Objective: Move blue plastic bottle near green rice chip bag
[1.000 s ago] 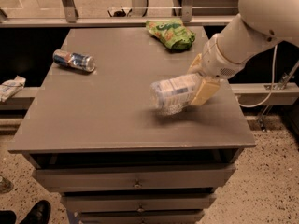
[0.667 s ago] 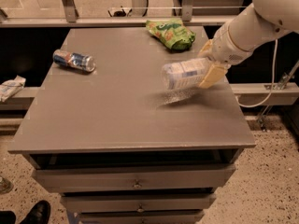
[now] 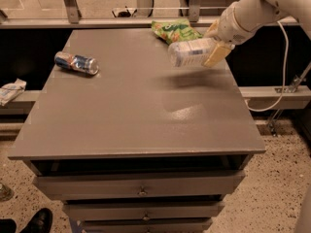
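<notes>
The blue plastic bottle [image 3: 191, 53], clear with a pale label, hangs on its side above the far right of the grey table [image 3: 136, 110]. My gripper [image 3: 212, 46] is shut on the bottle's right end, its cream fingers [image 3: 217, 54] around it; the white arm comes in from the upper right. The green rice chip bag [image 3: 176, 30] lies at the table's far edge, just behind and left of the held bottle. The bottle's shadow falls on the table below it.
A blue-and-silver can [image 3: 77, 63] lies on its side at the far left of the table. Drawers [image 3: 141, 186] are below the front edge. A rail runs behind the table. A shoe [image 3: 35, 221] is on the floor at lower left.
My gripper has lifted the bottle and carried it back and to the right, from the table's middle right to just in front of the green bag.
</notes>
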Motion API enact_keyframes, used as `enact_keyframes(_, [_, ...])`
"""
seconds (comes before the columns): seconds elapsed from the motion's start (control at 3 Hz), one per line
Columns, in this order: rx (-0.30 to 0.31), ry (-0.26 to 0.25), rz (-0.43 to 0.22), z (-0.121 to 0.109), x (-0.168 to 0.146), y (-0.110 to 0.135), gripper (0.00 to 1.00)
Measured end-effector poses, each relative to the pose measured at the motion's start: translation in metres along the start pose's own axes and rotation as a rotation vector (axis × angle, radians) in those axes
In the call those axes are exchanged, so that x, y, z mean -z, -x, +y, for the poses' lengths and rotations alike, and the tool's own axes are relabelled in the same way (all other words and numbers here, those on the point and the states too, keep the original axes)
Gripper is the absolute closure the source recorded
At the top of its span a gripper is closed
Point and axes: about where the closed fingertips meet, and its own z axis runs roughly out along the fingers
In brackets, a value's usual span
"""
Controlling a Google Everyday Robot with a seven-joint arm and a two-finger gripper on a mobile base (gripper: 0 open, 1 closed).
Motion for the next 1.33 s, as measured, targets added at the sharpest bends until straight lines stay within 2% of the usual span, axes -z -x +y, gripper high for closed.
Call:
enact_keyframes(0.33, [0.008, -0.016, -0.028, -0.024, -0.019, 0.005, 1.00])
enact_keyframes(0.67, [0.012, -0.033, -0.041, -0.036, -0.038, 0.005, 1.00])
enact_keyframes(1.0, [0.007, -0.042, -0.044, -0.044, -0.051, 0.002, 0.87])
enact_keyframes(1.33, [0.006, -0.050, -0.045, -0.050, -0.059, 0.000, 0.63])
